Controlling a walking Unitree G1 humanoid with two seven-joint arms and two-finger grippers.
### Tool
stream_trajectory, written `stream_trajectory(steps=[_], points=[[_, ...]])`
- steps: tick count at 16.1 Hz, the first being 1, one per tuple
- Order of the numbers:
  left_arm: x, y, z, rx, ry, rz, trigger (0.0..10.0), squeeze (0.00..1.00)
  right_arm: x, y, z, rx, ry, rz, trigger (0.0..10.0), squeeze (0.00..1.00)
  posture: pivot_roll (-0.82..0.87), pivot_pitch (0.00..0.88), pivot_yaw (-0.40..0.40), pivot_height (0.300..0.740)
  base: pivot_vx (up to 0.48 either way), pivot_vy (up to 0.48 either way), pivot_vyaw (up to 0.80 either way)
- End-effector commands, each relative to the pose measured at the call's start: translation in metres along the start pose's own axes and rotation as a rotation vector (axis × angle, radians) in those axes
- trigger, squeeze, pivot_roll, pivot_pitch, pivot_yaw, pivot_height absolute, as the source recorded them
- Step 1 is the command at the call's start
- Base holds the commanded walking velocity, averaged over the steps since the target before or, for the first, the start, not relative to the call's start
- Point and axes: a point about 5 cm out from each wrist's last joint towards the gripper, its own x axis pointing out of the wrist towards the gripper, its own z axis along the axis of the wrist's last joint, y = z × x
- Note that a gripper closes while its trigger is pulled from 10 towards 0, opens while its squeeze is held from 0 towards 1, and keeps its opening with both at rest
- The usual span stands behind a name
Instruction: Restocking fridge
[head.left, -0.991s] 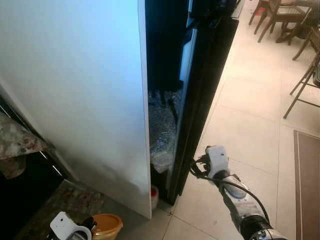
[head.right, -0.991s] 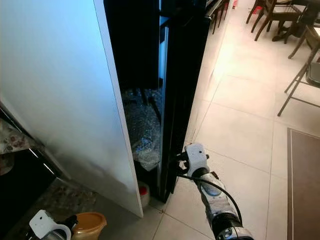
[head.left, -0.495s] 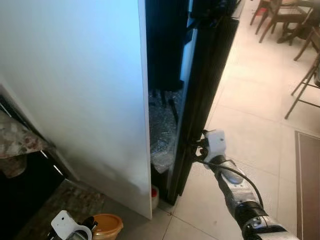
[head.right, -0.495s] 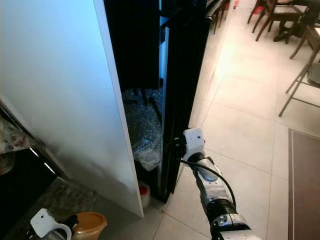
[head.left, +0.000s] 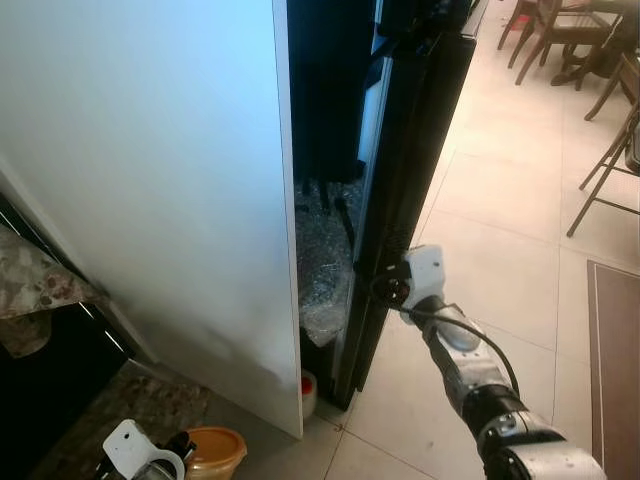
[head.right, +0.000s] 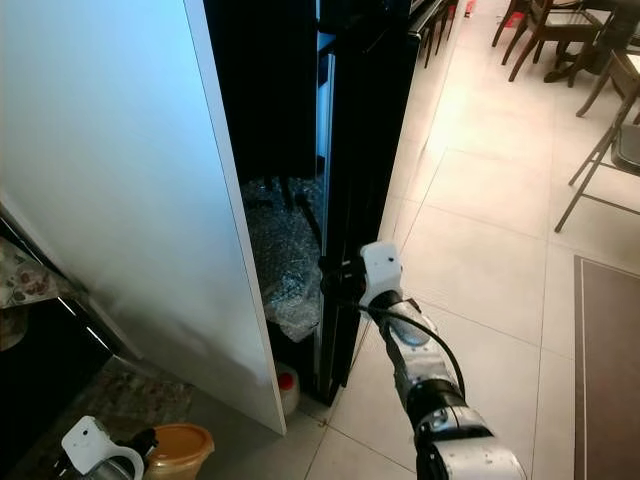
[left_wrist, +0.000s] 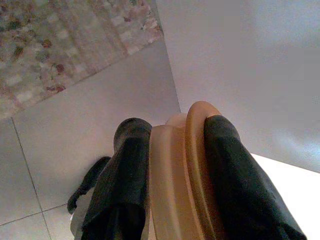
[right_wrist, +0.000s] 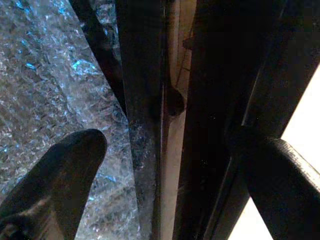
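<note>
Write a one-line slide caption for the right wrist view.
Open right gripper straddling the black fridge door edge, crinkled bubble wrap beyond.

Both eye views look forward and down from the head, sharing the white panel (head.left: 150, 200), the black fridge door (head.right: 365, 150) and the tiled floor (head.left: 500, 230), the right eye shifted slightly rightward. The left wrist view looks close along its fingers (left_wrist: 125, 185) toward the floor. The right wrist view sits very near the door's edge (right_wrist: 145, 100).
</note>
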Motion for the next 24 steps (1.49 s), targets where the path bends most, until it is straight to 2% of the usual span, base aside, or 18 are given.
stream_trajectory(steps=[1,6,9,10,14,18,20,24], points=[[0.000,-0.001,-0.001,0.012,0.000,0.001,10.0,0.00,0.004,0.003,0.003,0.002,-0.002,0.006,10.0,0.00,-0.03,0.011,0.012,0.740,0.000,0.000,0.00],[0.000,-0.001,-0.001,0.006,-0.001,0.001,10.0,0.00,0.009,0.001,0.009,-0.036,0.005,0.020,10.0,0.00,-0.03,0.010,0.010,0.740,0.000,0.000,0.00],[0.000,-0.001,-0.003,0.005,0.001,0.003,10.0,0.00,0.009,-0.013,0.018,-0.070,-0.018,-0.100,10.0,0.00,-0.03,0.005,0.005,0.740,0.000,0.000,0.00],[0.000,-0.001,-0.003,0.004,0.002,0.003,10.0,0.00,0.008,-0.019,0.019,-0.109,-0.018,-0.152,10.0,0.00,-0.03,0.004,0.004,0.740,0.000,0.000,0.00],[0.000,-0.001,-0.004,0.004,0.005,0.004,10.0,0.00,0.003,-0.024,0.014,-0.100,-0.013,-0.214,10.0,0.00,-0.03,0.001,0.006,0.740,0.000,0.000,0.00],[0.000,-0.001,-0.004,0.003,0.004,0.003,10.0,0.00,-0.008,-0.037,0.005,-0.101,-0.004,-0.322,10.0,0.00,-0.04,0.009,0.007,0.740,0.000,0.000,0.00],[-0.001,0.000,-0.004,0.006,0.006,0.004,10.0,0.00,-0.019,-0.046,-0.005,-0.103,0.024,-0.398,10.0,0.00,-0.04,0.011,0.007,0.740,0.000,0.000,0.00],[-0.001,0.001,-0.005,0.006,0.007,0.007,10.0,0.00,-0.036,-0.057,-0.019,-0.105,0.058,-0.469,10.0,0.00,-0.04,0.018,0.008,0.740,0.000,0.000,0.00]])
